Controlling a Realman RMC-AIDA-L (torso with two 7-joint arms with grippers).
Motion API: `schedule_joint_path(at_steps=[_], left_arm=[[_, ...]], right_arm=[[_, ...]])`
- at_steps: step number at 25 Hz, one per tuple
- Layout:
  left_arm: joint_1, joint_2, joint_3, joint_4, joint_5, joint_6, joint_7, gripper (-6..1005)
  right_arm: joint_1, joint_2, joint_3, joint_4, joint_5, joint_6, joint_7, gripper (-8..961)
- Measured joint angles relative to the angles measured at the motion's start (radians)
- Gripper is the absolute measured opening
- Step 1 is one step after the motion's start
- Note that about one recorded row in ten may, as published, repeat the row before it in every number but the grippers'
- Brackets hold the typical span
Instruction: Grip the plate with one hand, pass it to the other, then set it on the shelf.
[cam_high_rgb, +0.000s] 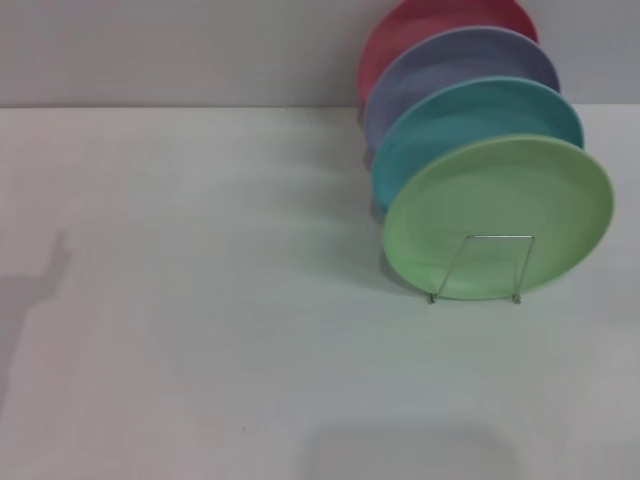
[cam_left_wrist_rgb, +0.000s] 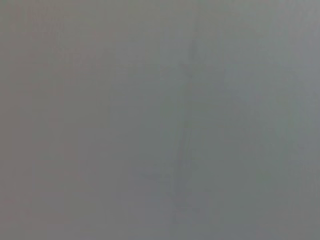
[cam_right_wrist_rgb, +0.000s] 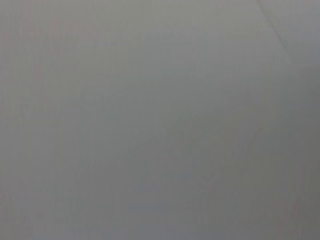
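Plates stand in a row on the white table (cam_high_rgb: 200, 330); we see the green plate (cam_high_rgb: 497, 215) upright at the front of the wire shelf (cam_high_rgb: 480, 268), just before the blue plate (cam_high_rgb: 470, 125). Neither gripper is visible, so we cannot tell their state.

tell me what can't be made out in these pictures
- Both tools: in no view; the left and right wrist views show only a blank grey surface.
- The shelf: in the head view only its front wire loop shows; the rest is behind the light green plate.
- The teal plate, lavender plate and red plate: each partly covered by the one in front; the red plate is also cut by the top edge.
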Motion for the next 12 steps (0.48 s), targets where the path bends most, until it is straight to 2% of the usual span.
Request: schedule_joint_path(at_steps=[2,4,12], left_arm=[[0.0,0.0,-0.018,0.01,0.0,-0.006,-0.002,822],[0.001,0.001,-0.02,0.018,0.004,-0.01,-0.002,824],[-0.011,-0.001,-0.005,0.015,0.015,-0.07,-0.004,832]], right_arm=[[0.005,0.005,0.005,0.018,0.0,0.003,-0.02,562],[0.007,0.005,0.006,0.046,0.001,0.01,-0.027,587],[0.029,0.003,0.001,0.053,0.001,0.085,-0.097,588]])
